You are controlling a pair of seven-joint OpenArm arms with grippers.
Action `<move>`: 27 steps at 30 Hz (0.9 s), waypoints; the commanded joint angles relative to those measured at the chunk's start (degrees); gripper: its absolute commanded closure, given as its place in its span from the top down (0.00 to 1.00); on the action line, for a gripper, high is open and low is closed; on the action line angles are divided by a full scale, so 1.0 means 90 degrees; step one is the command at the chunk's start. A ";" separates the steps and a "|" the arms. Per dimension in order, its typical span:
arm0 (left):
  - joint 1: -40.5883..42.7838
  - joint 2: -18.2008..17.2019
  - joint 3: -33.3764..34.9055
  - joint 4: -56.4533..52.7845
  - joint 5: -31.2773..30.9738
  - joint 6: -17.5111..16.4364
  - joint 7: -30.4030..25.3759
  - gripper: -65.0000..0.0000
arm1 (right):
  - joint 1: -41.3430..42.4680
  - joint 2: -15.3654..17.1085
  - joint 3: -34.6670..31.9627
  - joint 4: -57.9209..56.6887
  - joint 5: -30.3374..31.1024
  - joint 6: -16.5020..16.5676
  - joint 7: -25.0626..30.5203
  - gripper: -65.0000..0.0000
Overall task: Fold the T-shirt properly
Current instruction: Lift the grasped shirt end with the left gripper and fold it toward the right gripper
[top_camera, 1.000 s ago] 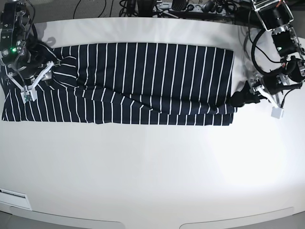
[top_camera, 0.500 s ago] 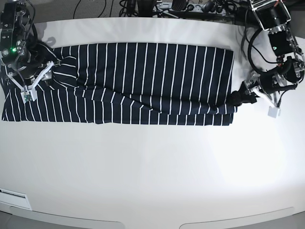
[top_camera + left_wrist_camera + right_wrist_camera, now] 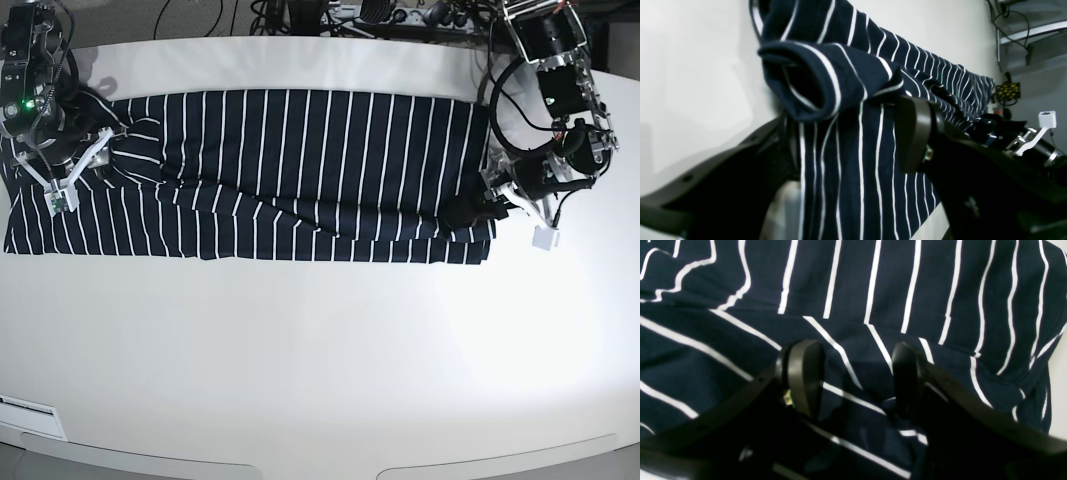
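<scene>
left gripper [image 3: 853, 140] is open around the T-shirt [image 3: 300, 170] hem; right gripper [image 3: 853, 376] hovers open over cloth; that bunched edge could slip out.

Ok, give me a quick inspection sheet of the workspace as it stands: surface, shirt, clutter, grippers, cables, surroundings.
Surface: white table, rounded front edge.
Job's things: T-shirt lies as a long band across the back of the table, one edge folded over along its length.
Clutter: nothing seen.
Grippers: left gripper straddles the T-shirt's end edge, fabric between its open jaws. Right gripper open, jaws above the fabric at the other end.
Cables: black cables behind the table and looped along the left arm.
Surroundings: equipment and a yellow-dotted board beyond the table.
</scene>
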 commanded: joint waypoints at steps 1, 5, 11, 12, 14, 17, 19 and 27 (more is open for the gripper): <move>-0.0041 -0.0022 0.0007 0.0063 0.0165 0.0012 0.0075 0.62 | 0.0039 0.0114 0.0073 0.0102 0.0027 0.0000 0.0117 0.56; -0.0061 0.0039 0.0007 0.0063 0.0165 0.0010 0.0022 0.62 | 0.0039 0.0114 0.0073 0.0102 0.0073 0.0002 0.0114 0.56; -0.0238 0.0114 0.0005 0.0063 0.0362 0.0010 -0.0194 0.62 | 0.0039 0.0114 0.0073 0.0102 0.0070 0.0002 0.0114 0.56; -0.0277 0.0124 0.0007 0.0063 0.0389 0.0010 -0.0194 0.62 | 0.0039 0.0114 0.0073 0.0102 0.0070 0.0002 0.0114 0.56; -0.0362 0.0177 0.0005 0.0063 0.0491 0.0012 -0.0197 0.62 | 0.0039 0.0114 0.0073 0.0102 0.0070 0.0002 0.0114 0.56; -0.0391 0.0294 0.0007 0.0063 0.0610 0.0138 -0.0253 0.61 | 0.0039 0.0114 0.0073 0.0102 0.0070 0.0002 0.0114 0.56; -0.0386 0.0401 0.0007 0.0063 0.0838 0.0294 -0.0291 0.54 | 0.0039 0.0117 0.0073 0.0102 0.0068 0.0005 0.0114 0.56; -0.0372 0.0532 0.0044 0.0063 0.1161 0.0534 -0.0291 0.00 | 0.0039 0.0114 0.0073 0.0102 0.0070 0.0100 0.0112 0.56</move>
